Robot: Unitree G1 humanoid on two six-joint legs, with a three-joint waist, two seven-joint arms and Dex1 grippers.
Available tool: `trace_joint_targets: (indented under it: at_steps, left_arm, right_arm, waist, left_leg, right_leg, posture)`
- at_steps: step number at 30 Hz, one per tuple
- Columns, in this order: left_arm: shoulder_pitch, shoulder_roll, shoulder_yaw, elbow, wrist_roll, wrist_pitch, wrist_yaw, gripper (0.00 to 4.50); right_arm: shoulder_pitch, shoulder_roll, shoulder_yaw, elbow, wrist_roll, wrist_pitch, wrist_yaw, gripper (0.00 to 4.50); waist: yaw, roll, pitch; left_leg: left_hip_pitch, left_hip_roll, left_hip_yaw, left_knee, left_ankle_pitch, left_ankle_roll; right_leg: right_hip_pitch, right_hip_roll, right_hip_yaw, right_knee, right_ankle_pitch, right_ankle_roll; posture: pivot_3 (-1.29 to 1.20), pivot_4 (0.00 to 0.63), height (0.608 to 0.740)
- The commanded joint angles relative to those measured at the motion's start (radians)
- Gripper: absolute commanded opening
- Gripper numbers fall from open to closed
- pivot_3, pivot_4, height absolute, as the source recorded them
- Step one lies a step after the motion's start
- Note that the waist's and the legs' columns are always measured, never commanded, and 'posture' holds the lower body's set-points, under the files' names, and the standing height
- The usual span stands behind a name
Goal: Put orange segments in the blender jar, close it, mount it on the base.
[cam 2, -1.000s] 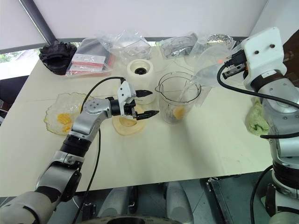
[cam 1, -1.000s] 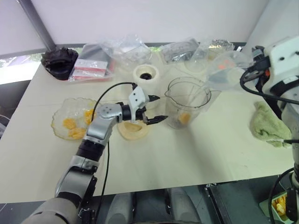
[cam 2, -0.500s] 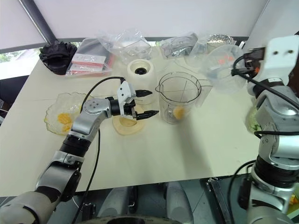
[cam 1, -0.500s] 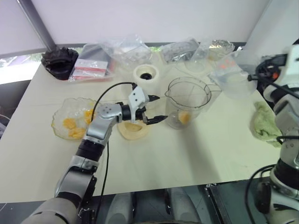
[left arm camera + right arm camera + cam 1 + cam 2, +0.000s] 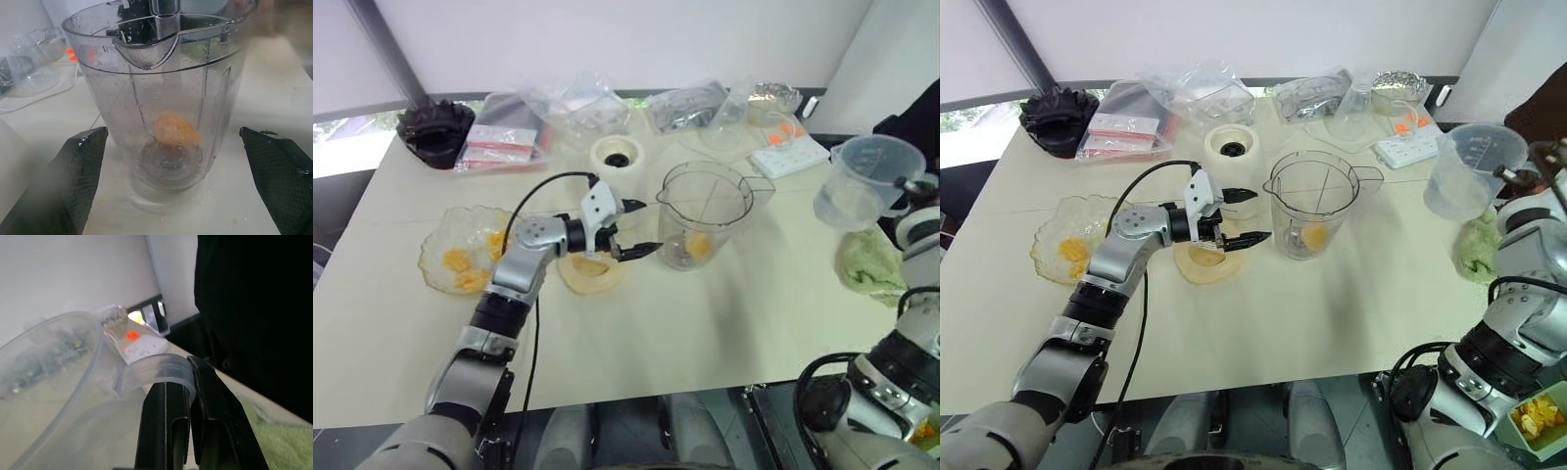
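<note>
- Head views: the blender jar (image 5: pixel 1310 204) stands upright near the middle of the tabletop (image 5: pixel 1263 323), with one of the orange segments (image 5: pixel 1313 235) at its bottom. More orange segments (image 5: pixel 1069 253) lie in a wavy-rimmed clear dish (image 5: pixel 1065 230) at the robot's left.
- Head views again: the left claw (image 5: pixel 1246 217) hangs level just beside the jar with its fingers spread and nothing between them, over a flat cream-yellow lid (image 5: pixel 1203 264). The base (image 5: pixel 1233 151) sits behind the lid, with its black socket facing up and apart from the jar.
- Head views also: a clear measuring cup (image 5: pixel 1472 168) hangs upright over the right edge of the tabletop, above a green cloth (image 5: pixel 1477 250). A white power strip (image 5: pixel 1408 147), plastic bags (image 5: pixel 1203 93) and a black crumpled object (image 5: pixel 1058 117) line the far edge.
- Left wrist view: the jar's spout (image 5: pixel 146 51) faces the camera between the two wide-apart black fingers (image 5: pixel 80 169). The segment rests beside the blade hub (image 5: pixel 168 161), a detail the head views blur.
- Right wrist view: the right claw (image 5: pixel 188 404) is pressed together on the measuring cup's handle (image 5: pixel 156 372), a pinch the head views leave unclear. The power strip lies beyond the cup's rim.
</note>
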Motion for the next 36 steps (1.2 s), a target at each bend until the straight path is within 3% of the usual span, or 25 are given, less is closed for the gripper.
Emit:
trace_joint_targets:
  at_steps: [1,11,19,25,28,35,36]
  left_arm:
    - [-0.025,0.002,0.000,-0.030,0.000,-0.020,-0.005,4.50]
    - [-0.012,0.012,0.003,-0.058,0.000,-0.012,0.001,4.50]
    - [-0.011,0.015,0.002,-0.065,0.002,-0.013,0.009,4.50]
    - [-0.008,0.013,-0.001,-0.066,0.003,-0.018,0.010,4.50]
    - [-0.009,0.009,-0.003,-0.065,0.004,-0.019,0.009,4.50]
    - [-0.008,0.007,-0.006,-0.063,0.003,-0.020,0.004,4.50]
    - [-0.007,0.008,-0.006,-0.064,0.003,-0.020,0.003,4.50]
  right_arm:
    - [0.017,-0.001,0.011,0.115,-0.014,-0.191,0.016,0.06]
    - [0.003,-0.014,0.017,0.554,0.020,-0.573,0.041,0.06]
    - [-0.043,-0.042,0.038,0.795,0.044,-0.742,0.058,0.06]
    - [-0.026,-0.044,0.061,0.853,0.061,-0.791,0.063,0.06]
    - [0.004,-0.044,0.078,0.840,0.064,-0.778,0.069,0.93]
    - [0.082,-0.020,0.108,0.740,0.065,-0.755,0.031,4.44]
    - [0.093,-0.019,0.111,0.724,0.065,-0.751,0.022,4.44]
  waist:
    - [-0.001,0.000,0.000]
    - [-0.002,0.000,0.000]
    - [-0.014,0.000,0.000]
    - [-0.024,0.000,0.000]
    - [-0.025,0.000,0.000]
    - [-0.028,0.000,0.000]
    - [-0.028,0.000,0.000]
  left_leg:
    - [0.000,0.000,0.000,0.000,0.000,0.000]
    - [0.000,0.000,0.000,0.000,0.000,0.000]
    - [0.000,0.000,0.000,-0.001,0.000,0.000]
    - [0.000,0.000,0.000,-0.001,0.000,0.000]
    - [0.001,0.000,0.000,-0.001,0.000,0.000]
    - [0.001,0.000,0.000,-0.001,0.000,0.000]
    - [0.001,0.000,0.000,-0.001,0.000,0.000]
  right_leg:
    - [0.000,0.000,0.000,0.000,0.000,0.000]
    - [0.000,0.000,0.000,0.000,0.000,0.000]
    - [0.000,0.001,0.001,0.000,0.000,0.000]
    - [0.000,0.001,0.001,0.000,0.001,0.002]
    - [0.000,0.001,0.001,0.000,0.001,0.002]
    - [0.000,0.001,0.001,0.000,0.000,0.001]
    - [0.000,0.001,0.001,0.000,0.000,0.000]
  posture:
    - [0.00,0.150,0.740]
    - [0.00,0.150,0.740]
    - [0.00,0.150,0.740]
    - [0.00,0.150,0.740]
    - [0.00,0.150,0.740]
    - [0.00,0.150,0.740]
    - [0.00,0.150,0.740]
